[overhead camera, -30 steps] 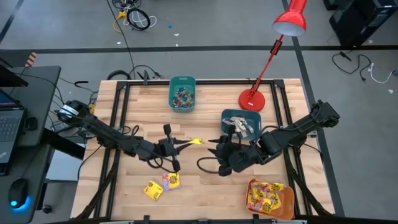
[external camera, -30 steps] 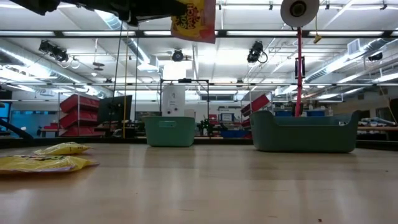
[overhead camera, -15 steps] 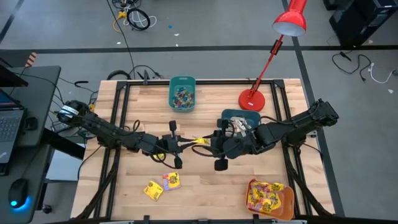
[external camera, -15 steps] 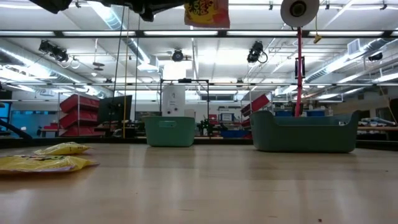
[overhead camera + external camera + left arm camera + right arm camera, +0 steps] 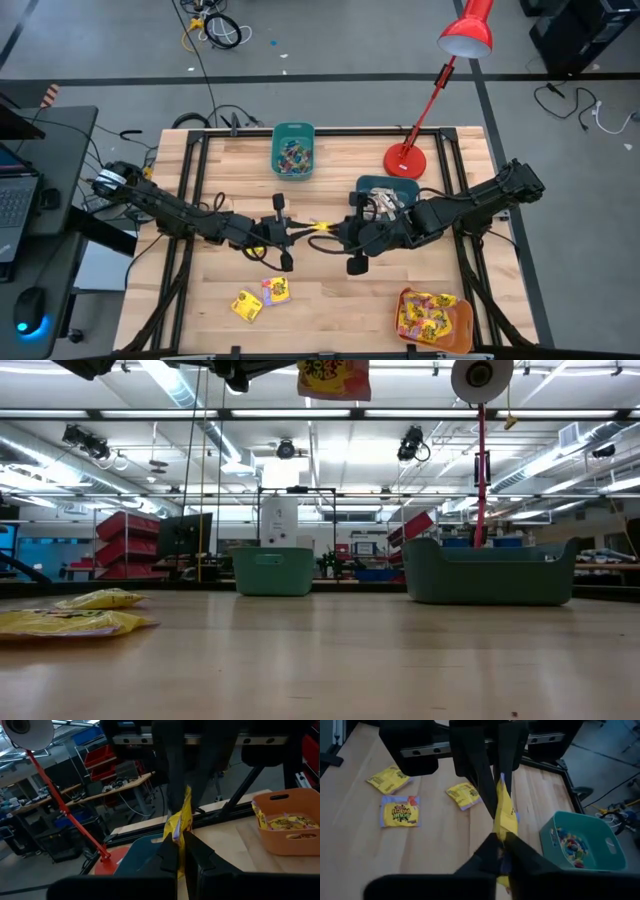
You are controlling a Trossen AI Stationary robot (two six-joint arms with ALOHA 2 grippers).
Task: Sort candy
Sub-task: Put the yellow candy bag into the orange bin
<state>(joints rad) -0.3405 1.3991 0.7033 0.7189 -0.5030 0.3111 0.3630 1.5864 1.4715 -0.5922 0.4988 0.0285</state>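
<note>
Two grippers: meet above mid-tabletop (image 5: 320,290).
Left gripper (image 5: 300,229): jaws pinching one end of yellow packet (image 5: 320,226).
Right gripper (image 5: 340,232): jaws pressed onto the packet's other end.
Packet: held in the air between both.
Other candy (image 5: 262,297): three yellow packets lying on the wood nearer the front edge.
</note>
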